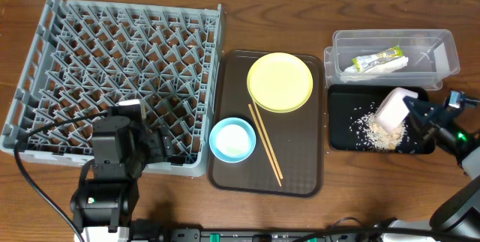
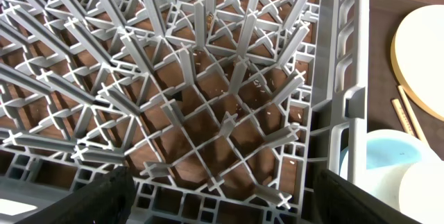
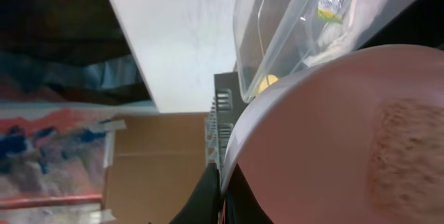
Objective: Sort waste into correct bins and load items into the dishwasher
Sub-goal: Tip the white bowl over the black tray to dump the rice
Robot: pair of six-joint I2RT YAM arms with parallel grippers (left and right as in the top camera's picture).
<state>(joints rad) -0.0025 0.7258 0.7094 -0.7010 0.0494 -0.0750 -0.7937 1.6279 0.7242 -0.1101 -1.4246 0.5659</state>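
A brown serving tray sits on the wooden table, with perhaps a power strip at its near edge.

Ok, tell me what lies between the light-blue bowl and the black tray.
Overhead view: the wooden chopsticks lie between the light-blue bowl and the black tray, on the brown serving tray; otherwise bare tray.

In the left wrist view the plate runs off the right edge. In the right wrist view the white bowl is blurred and cropped.
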